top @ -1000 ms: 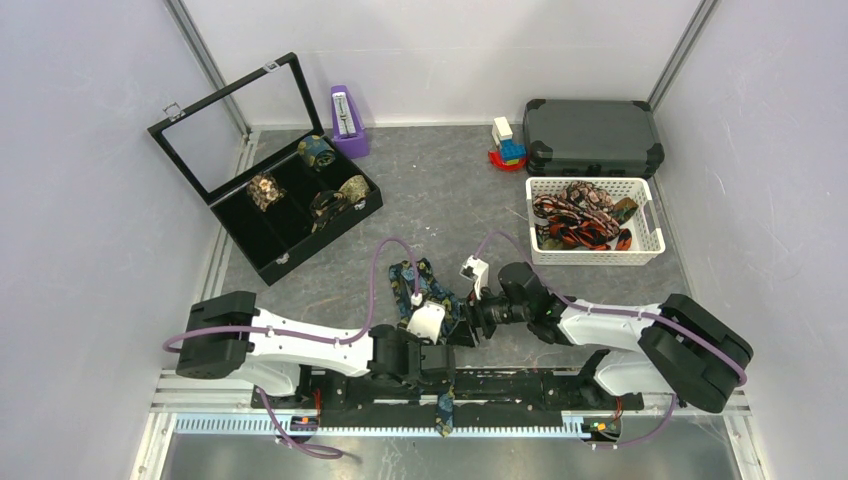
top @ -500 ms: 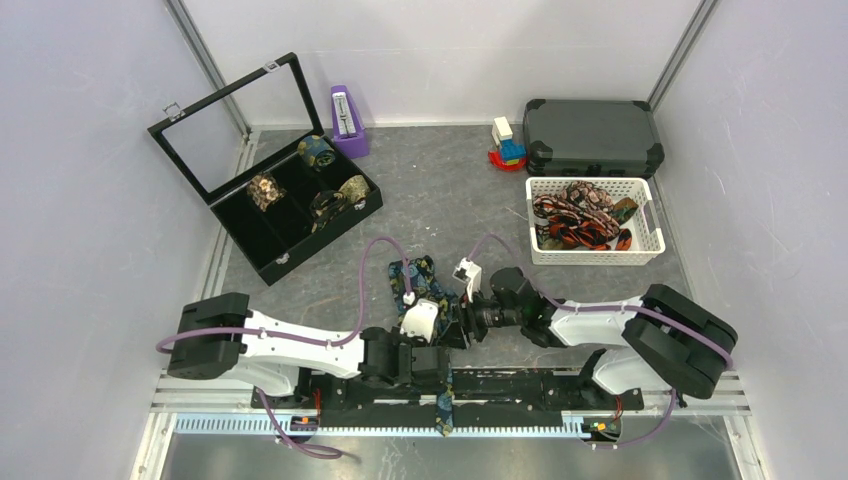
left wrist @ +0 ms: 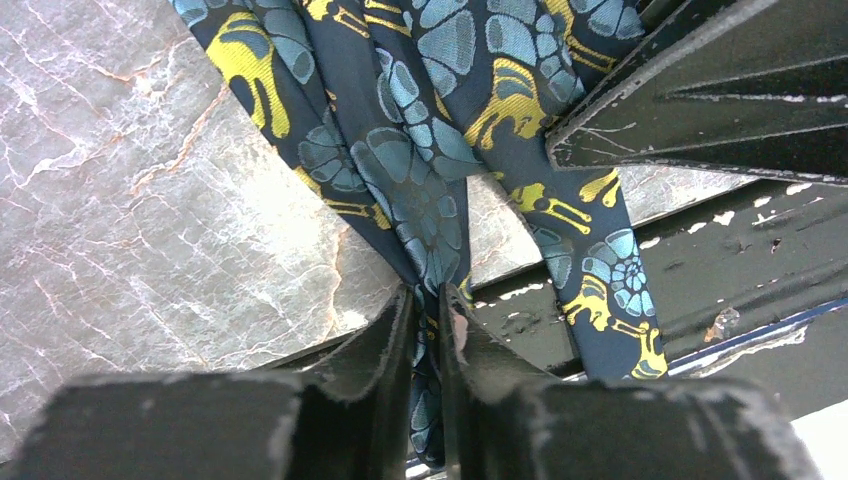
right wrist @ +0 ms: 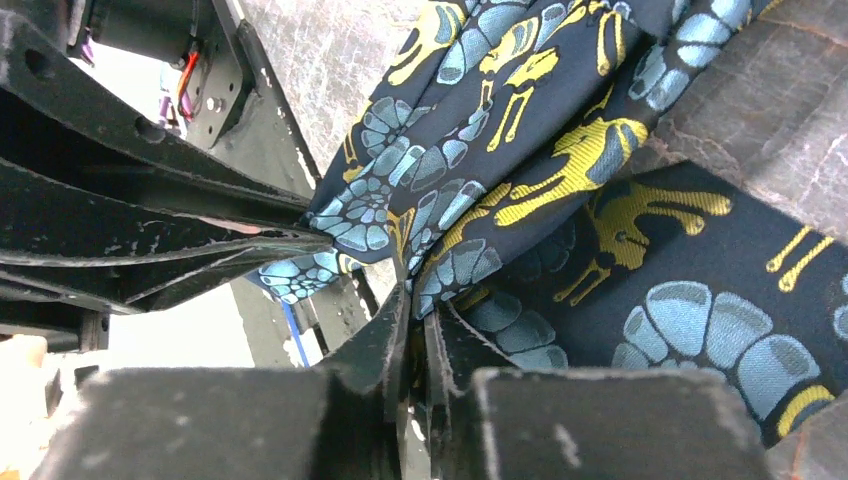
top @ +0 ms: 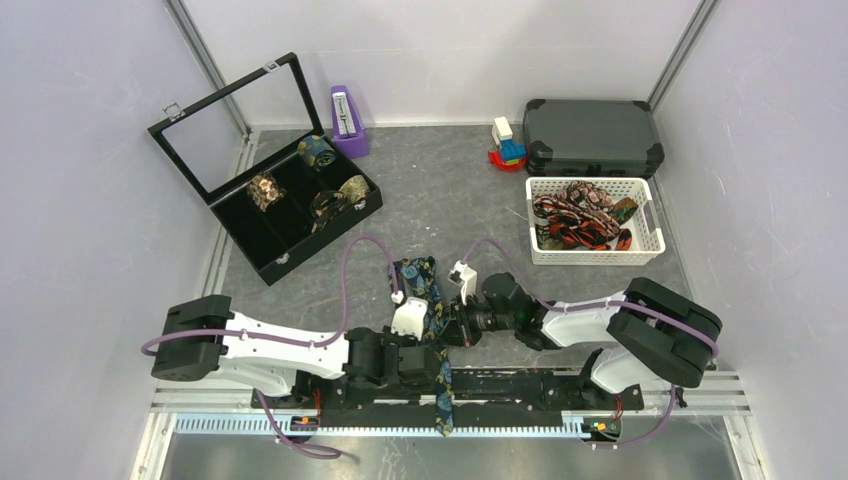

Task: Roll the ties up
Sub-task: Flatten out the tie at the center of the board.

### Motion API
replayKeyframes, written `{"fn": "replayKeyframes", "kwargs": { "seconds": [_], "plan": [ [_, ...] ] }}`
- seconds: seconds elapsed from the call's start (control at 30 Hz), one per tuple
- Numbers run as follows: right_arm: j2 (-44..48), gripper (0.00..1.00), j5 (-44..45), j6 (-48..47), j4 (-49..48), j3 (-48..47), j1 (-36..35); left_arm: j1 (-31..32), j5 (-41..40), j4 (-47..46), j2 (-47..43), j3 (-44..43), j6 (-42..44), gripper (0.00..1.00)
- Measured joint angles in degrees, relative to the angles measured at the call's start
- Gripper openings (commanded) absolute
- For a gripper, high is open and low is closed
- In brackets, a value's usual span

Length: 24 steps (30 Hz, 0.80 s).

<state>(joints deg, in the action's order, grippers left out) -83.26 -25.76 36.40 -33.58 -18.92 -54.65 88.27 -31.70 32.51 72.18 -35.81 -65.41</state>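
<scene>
One of the ties, dark navy with blue and gold figures (top: 425,285), lies between the two arms and hangs over the table's near edge. My left gripper (top: 430,332) is shut on a gathered fold of it. The left wrist view shows the cloth (left wrist: 420,190) pinched between the jaws of the left gripper (left wrist: 428,300). My right gripper (top: 448,326) meets it from the right, shut on a bunched part of the same tie (right wrist: 500,170); the right wrist view shows the right gripper (right wrist: 415,300) with its jaws closed on fabric.
A black box with an open lid (top: 320,240) at the back left holds several rolled ties (top: 265,188). A white basket (top: 594,254) on the right holds loose ties (top: 580,220). Behind stand a dark case (top: 592,135), toy blocks (top: 507,145) and a purple metronome (top: 347,120).
Both grippers have closed on the navy tie. Both arms have shifted left, and the tie is now gathered into a narrower strip between them.
</scene>
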Motion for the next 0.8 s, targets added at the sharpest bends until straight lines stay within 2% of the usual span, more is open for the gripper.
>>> {"fn": "replayKeyframes", "kwargs": {
  "seconds": [0.03,0.13,0.33,0.43,0.63,0.8],
  "plan": [
    [0.0,0.00,0.0,-0.1,0.4,-0.2,0.0,0.0,-0.1,0.0,-0.2,0.1,-0.2,0.15],
    [0.3,0.00,0.7,-2.3,7.6,-4.0,-0.1,0.0,-1.0,0.3,-1.2,0.2,-0.4,0.11],
    [4.1,0.00,3.3,-12.1,32.9,-19.2,1.9,0.0,-4.2,6.1,-6.1,-0.1,-1.4,0.08],
    [7.8,0.00,2.9,-17.1,44.7,-23.8,6.1,0.0,-6.4,11.6,-9.5,-0.7,-3.8,0.07],
    [14.1,0.00,6.5,-24.2,64.4,-25.3,16.9,0.0,-10.7,23.9,-14.8,-0.9,-13.9,0.03],
    [14.7,0.00,10.8,-26.3,72.4,-24.7,21.6,0.0,-14.8,32.4,-14.9,-0.9,-23.5,0.02]
  ]
}}
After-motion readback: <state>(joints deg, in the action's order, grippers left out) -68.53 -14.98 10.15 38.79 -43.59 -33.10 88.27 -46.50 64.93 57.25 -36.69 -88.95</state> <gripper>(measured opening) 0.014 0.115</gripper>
